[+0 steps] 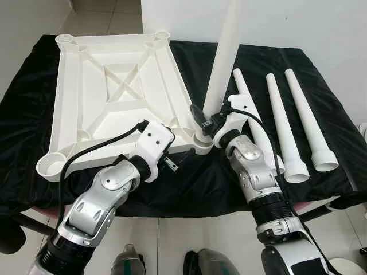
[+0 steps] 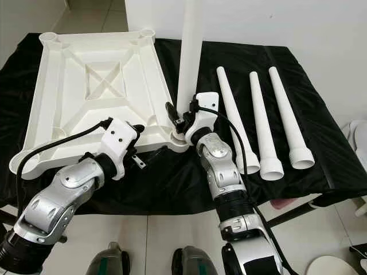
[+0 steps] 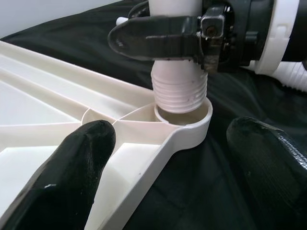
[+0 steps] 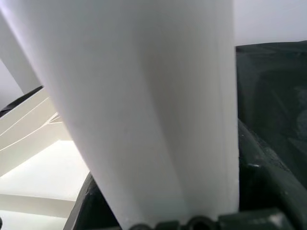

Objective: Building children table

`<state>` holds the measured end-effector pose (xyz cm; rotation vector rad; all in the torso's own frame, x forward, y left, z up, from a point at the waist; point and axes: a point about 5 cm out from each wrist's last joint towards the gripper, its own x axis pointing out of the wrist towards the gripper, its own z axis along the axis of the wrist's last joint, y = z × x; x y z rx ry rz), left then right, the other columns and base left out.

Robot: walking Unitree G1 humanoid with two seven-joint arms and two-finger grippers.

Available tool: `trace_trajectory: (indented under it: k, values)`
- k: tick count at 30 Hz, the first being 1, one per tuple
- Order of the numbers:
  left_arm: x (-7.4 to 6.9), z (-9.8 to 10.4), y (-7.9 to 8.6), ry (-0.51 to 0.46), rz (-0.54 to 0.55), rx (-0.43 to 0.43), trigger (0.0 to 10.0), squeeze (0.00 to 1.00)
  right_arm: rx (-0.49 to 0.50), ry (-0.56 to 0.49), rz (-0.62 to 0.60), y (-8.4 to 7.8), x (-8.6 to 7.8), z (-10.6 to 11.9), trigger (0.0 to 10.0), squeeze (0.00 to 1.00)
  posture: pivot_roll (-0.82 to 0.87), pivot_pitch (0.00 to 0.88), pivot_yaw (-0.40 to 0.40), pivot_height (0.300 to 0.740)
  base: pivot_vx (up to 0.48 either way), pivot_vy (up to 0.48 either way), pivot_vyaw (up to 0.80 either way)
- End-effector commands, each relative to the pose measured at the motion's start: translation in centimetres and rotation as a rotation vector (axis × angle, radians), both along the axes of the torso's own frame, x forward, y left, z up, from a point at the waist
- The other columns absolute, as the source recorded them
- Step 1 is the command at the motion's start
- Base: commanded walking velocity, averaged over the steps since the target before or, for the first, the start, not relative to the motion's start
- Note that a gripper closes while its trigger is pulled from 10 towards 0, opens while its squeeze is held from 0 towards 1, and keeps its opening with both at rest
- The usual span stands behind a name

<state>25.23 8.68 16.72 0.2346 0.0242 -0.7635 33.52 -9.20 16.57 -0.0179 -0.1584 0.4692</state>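
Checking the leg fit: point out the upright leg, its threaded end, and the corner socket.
upright leg (image 1: pixel 223 51), left eye view, mid shaft.
threaded end (image 3: pixel 180 91), left wrist view, ridged threads.
corner socket (image 3: pixel 199 125), left wrist view, outer rim.

A low table is covered by a black cloth (image 1: pixel 321 103) that is draped over its edges, and dark legs (image 1: pixel 28 224) are seen under the near side. A plain white wall (image 1: pixel 309 23) is seen behind it, while the floor (image 1: pixel 97 14) at the far left and beneath the near edge is laid with pale tiles marked by thin joints. The scene is evenly and brightly lit, with soft sheen showing on the cloth's folds.
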Motion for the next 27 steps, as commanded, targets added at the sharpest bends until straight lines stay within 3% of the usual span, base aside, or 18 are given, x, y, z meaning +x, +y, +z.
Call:
trace_trajectory:
  k: [1,9,21,27]
  values:
    - [-0.6,0.0,-0.3,-0.015,-0.053,0.007,10.0,0.00,-0.018,0.007,0.002,-0.1,-0.2,-0.2,10.0,0.00,-0.04,0.049,-0.045,0.740,0.000,0.000,0.00]
    - [-0.7,0.1,-0.2,-0.023,-0.071,0.016,10.0,0.00,-0.035,0.023,0.013,0.0,-0.4,-0.8,10.0,0.00,-0.04,0.052,-0.043,0.740,0.000,0.000,0.00]
    - [-0.8,0.4,0.0,-0.035,-0.065,0.012,10.0,0.00,-0.110,0.049,0.122,1.2,-2.2,-2.5,10.0,0.00,-0.03,0.065,-0.049,0.740,0.000,0.000,0.00]
    - [-0.8,0.6,0.0,-0.039,-0.065,0.007,10.0,0.00,-0.078,0.082,0.104,0.7,-2.3,-3.0,10.0,0.00,-0.04,0.072,-0.047,0.740,0.000,0.000,0.00]
